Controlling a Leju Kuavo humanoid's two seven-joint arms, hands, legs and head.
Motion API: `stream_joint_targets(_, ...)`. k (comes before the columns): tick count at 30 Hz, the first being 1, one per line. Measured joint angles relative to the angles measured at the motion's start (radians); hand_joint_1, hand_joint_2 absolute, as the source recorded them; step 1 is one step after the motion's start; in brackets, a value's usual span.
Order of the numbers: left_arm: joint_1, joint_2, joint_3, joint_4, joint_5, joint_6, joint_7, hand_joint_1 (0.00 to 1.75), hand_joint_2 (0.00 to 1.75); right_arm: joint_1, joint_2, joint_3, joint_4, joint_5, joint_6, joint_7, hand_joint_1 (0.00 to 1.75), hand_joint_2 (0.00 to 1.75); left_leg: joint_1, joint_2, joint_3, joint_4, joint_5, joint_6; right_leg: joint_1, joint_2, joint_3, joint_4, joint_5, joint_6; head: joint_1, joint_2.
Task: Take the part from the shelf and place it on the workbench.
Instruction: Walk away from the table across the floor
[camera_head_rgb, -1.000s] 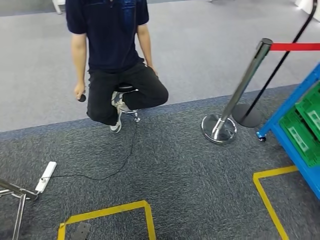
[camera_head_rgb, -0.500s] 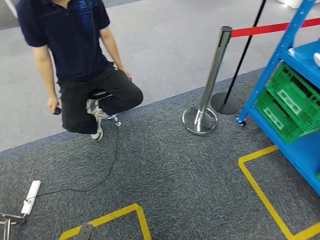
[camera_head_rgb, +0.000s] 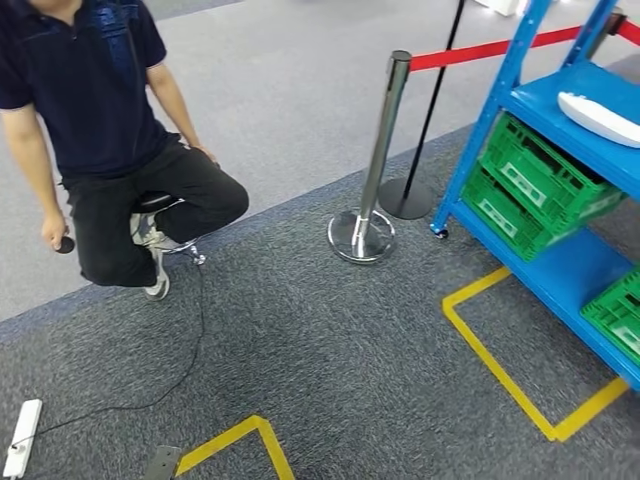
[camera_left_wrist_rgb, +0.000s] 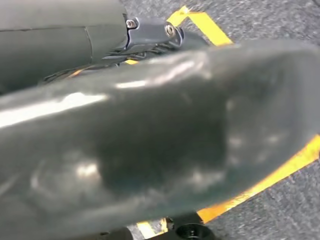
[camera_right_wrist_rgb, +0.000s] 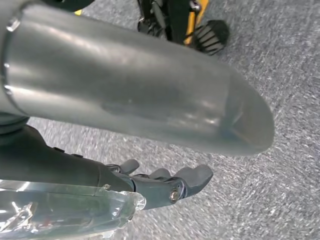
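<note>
Take the stanchion post as your landmark. To its right you have the shelf, with the part lying on an upper level and crates stacked on the level below. Left of the post a person sits on a stool. A cable runs from there to a power strip at the near left. Floor tape lies before the shelf.
</note>
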Motion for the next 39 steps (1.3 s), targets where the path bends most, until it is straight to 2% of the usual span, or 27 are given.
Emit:
stream_joint_targets(1,0.001,0.0,0.0,0.0,0.0,0.001,0.001,0.0,0.0,0.0,0.0,0.0,0.0,0.0,0.001,-0.001,0.0,0.0,-0.002,0.012,0.0,0.0,-0.001,0.001,0.0,-0.004,-0.018,0.043,-0.014,0.001,0.0,0.0)
stream_joint_targets(2,0.001,0.0,0.0,0.0,-0.001,0.001,0.002,0.0,0.0,0.001,0.0,0.0,0.0,0.0,0.001,-0.002,0.0,0.0,-0.002,0.024,0.001,0.0,-0.001,0.001,0.0,-0.007,-0.019,0.052,-0.009,0.002,0.0,0.0)
stream_joint_targets(3,0.001,0.0,0.0,0.0,-0.001,0.001,0.003,0.0,0.0,0.002,0.0,0.0,0.0,0.0,0.002,-0.003,0.0,0.0,-0.002,0.034,0.002,0.0,-0.003,0.0,0.0,-0.01,0.002,0.018,0.013,0.001,0.0,0.0)
stream_joint_targets(4,0.001,0.0,0.0,0.0,-0.001,0.0,0.003,0.0,0.0,0.003,0.0,0.0,0.0,0.001,0.003,-0.004,0.0,0.0,-0.002,0.044,0.005,0.0,-0.004,-0.002,0.0,-0.02,0.038,-0.045,0.045,0.0,0.0,0.0)
stream_joint_targets(6,0.001,0.0,0.0,0.0,-0.002,-0.001,0.004,0.0,0.0,0.0,0.0,0.0,0.0,0.002,0.003,-0.005,0.0,0.0,-0.007,0.061,0.01,0.002,-0.01,-0.01,0.005,-0.056,0.11,-0.174,0.089,-0.005,0.0,0.0)
stream_joint_targets(8,-0.001,0.0,0.0,0.0,-0.004,-0.001,0.004,0.0,0.0,-0.002,0.0,0.0,0.0,0.002,0.003,-0.005,0.0,0.0,-0.011,0.075,0.013,0.004,-0.013,-0.019,0.011,-0.069,0.134,-0.219,0.095,-0.014,-0.002,0.0)
stream_joint_targets(10,-0.003,0.0,0.0,0.0,-0.004,-0.001,0.004,0.0,0.0,0.0,0.0,0.0,0.0,0.003,0.003,-0.004,0.0,0.0,-0.009,0.084,0.017,0.003,-0.014,-0.03,0.011,-0.049,0.132,-0.22,0.099,-0.027,-0.002,0.0)
stream_joint_targets(12,-0.006,0.0,0.0,0.0,-0.004,-0.001,0.004,0.0,0.0,0.001,0.001,0.0,0.0,0.003,0.003,-0.004,0.0,0.0,-0.005,0.055,0.007,0.029,-0.038,-0.042,0.008,-0.032,0.132,-0.224,0.103,-0.039,-0.005,0.0)
stream_joint_targets(14,-0.005,0.0,0.0,0.0,-0.004,-0.001,0.004,0.0,0.0,-0.002,0.001,0.0,0.0,0.004,0.003,-0.003,0.0,0.0,-0.002,0.014,-0.041,0.133,-0.096,-0.049,0.005,-0.014,0.13,-0.226,0.106,-0.048,-0.009,0.0)
stream_joint_targets(15,-0.003,-0.001,0.0,0.0,-0.004,-0.001,0.004,0.0,0.0,-0.003,0.001,0.0,0.0,0.005,0.003,-0.003,0.0,0.0,-0.002,0.005,-0.076,0.203,-0.126,-0.05,0.005,-0.003,0.129,-0.226,0.107,-0.051,-0.01,0.0)
stream_joint_targets(16,-0.001,-0.001,0.0,0.0,-0.004,-0.001,0.004,0.0,0.0,-0.004,0.001,0.0,0.0,0.005,0.003,-0.002,0.0,0.0,-0.002,0.002,-0.105,0.259,-0.143,-0.05,0.005,0.009,0.128,-0.226,0.107,-0.052,-0.011,0.0)
stream_joint_targets(17,0.0,-0.001,0.0,0.0,-0.004,-0.001,0.004,0.0,0.0,-0.003,0.001,0.0,0.0,0.006,0.003,-0.002,0.0,0.0,-0.002,0.001,-0.121,0.285,-0.141,-0.05,0.005,0.021,0.127,-0.226,0.108,-0.052,-0.011,0.0)
stream_joint_targets(18,0.001,-0.001,0.0,0.0,-0.004,-0.001,0.004,0.0,0.0,-0.001,0.002,0.0,0.0,0.006,0.004,-0.001,0.0,0.0,-0.001,-0.001,-0.12,0.274,-0.12,-0.049,0.005,0.033,0.127,-0.226,0.109,-0.051,-0.011,0.0)
stream_joint_targets(19,0.001,0.0,0.0,0.0,-0.004,-0.001,0.004,0.0,0.0,-0.001,0.002,0.0,0.0,0.006,0.004,-0.001,0.0,0.0,0.0,-0.007,-0.099,0.227,-0.084,-0.048,0.004,0.046,0.127,-0.226,0.11,-0.049,-0.011,0.0)
stream_joint_targets(21,0.0,0.001,0.0,0.0,-0.004,-0.001,0.004,0.0,0.0,-0.001,0.003,0.0,0.0,0.006,0.005,-0.001,0.0,0.0,0.007,-0.052,-0.039,0.093,-0.019,-0.047,0.003,0.07,0.124,-0.223,0.112,-0.042,-0.012,0.0)
stream_joint_targets(23,-0.001,0.001,0.0,0.0,-0.004,-0.001,0.004,0.0,0.0,-0.002,0.003,0.0,0.0,0.007,0.005,-0.001,0.0,0.0,0.011,-0.088,-0.007,0.017,-0.002,-0.043,0.003,0.092,0.115,-0.222,0.117,-0.03,-0.012,0.0)
stream_joint_targets(25,-0.002,0.0,0.0,0.0,-0.004,-0.001,0.005,0.0,0.0,0.002,0.003,0.0,0.0,0.007,0.005,-0.001,0.0,0.0,0.009,-0.076,-0.005,0.008,-0.003,-0.032,-0.001,0.112,0.106,-0.228,0.124,-0.015,-0.012,0.0)
stream_joint_targets(26,-0.002,0.001,0.0,0.0,-0.004,-0.001,0.005,0.0,0.0,0.005,0.004,0.0,0.0,0.007,0.005,-0.001,0.0,0.0,0.008,-0.065,-0.004,0.005,0.0,-0.025,-0.002,0.107,0.101,-0.227,0.123,-0.01,-0.013,0.0)
stream_joint_targets(28,-0.003,0.002,0.001,0.0,-0.004,-0.001,0.005,0.0,0.0,0.006,0.005,0.0,0.0,0.007,0.005,-0.001,0.0,0.0,0.009,-0.04,-0.002,-0.002,0.004,-0.01,0.0,0.06,0.07,-0.172,0.086,-0.003,-0.007,0.0)
stream_joint_targets(30,0.0,0.002,0.001,0.0,-0.006,-0.001,0.004,0.0,0.0,0.001,0.006,0.0,0.001,0.008,0.007,-0.001,0.0,0.0,0.004,-0.013,-0.002,-0.003,0.003,-0.002,0.001,0.008,0.013,-0.044,0.015,0.001,-0.001,0.0)
stream_joint_targets(31,0.001,0.002,0.001,0.0,-0.006,-0.001,0.004,0.0,0.0,-0.001,0.006,0.0,0.001,0.009,0.008,-0.002,0.0,0.0,0.002,0.001,-0.001,-0.003,0.003,-0.001,0.001,-0.001,-0.014,0.015,-0.01,0.003,-0.001,0.0)
stream_joint_targets(32,0.002,0.002,0.001,0.0,-0.007,0.0,0.004,0.0,0.0,0.0,0.006,0.0,0.001,0.009,0.009,-0.003,0.0,0.0,0.001,0.014,-0.001,-0.003,0.002,-0.001,0.001,-0.005,-0.026,0.048,-0.02,0.005,-0.001,0.0)
stream_joint_targets(33,0.002,0.002,0.001,0.0,-0.007,0.0,0.004,0.0,0.0,0.001,0.006,0.0,0.001,0.01,0.01,-0.005,0.0,0.0,0.0,0.024,0.0,-0.003,0.001,-0.001,0.001,-0.007,-0.02,0.044,-0.01,0.006,-0.001,0.0)
stream_joint_targets(34,0.001,0.002,0.001,0.0,-0.008,0.0,0.005,0.0,0.0,0.002,0.006,0.0,0.001,0.011,0.012,-0.007,0.0,0.0,0.0,0.034,0.001,-0.003,0.0,-0.003,0.001,-0.013,0.008,-0.001,0.016,0.005,0.0,0.0)
stream_joint_targets(36,0.001,0.002,0.001,0.0,-0.009,0.0,0.006,0.0,0.0,0.001,0.006,0.0,0.001,0.012,0.013,-0.01,0.0,0.0,-0.003,0.052,0.006,-0.001,-0.005,-0.01,0.004,-0.05,0.086,-0.136,0.072,0.001,0.0,0.0)
stream_joint_targets(37,0.001,0.002,0.001,0.0,-0.009,0.0,0.007,0.0,0.0,-0.001,0.006,0.0,0.001,0.012,0.014,-0.011,0.0,0.0,-0.005,0.061,0.009,0.0,-0.007,-0.015,0.005,-0.066,0.116,-0.187,0.089,-0.004,-0.002,0.0)
stream_joint_targets(39,0.0,0.003,0.001,0.0,-0.01,0.0,0.007,0.0,0.0,-0.003,0.006,0.0,0.001,0.013,0.015,-0.011,0.0,0.0,-0.01,0.075,0.013,0.001,-0.009,-0.025,0.009,-0.075,0.133,-0.219,0.094,-0.016,-0.004,0.0)
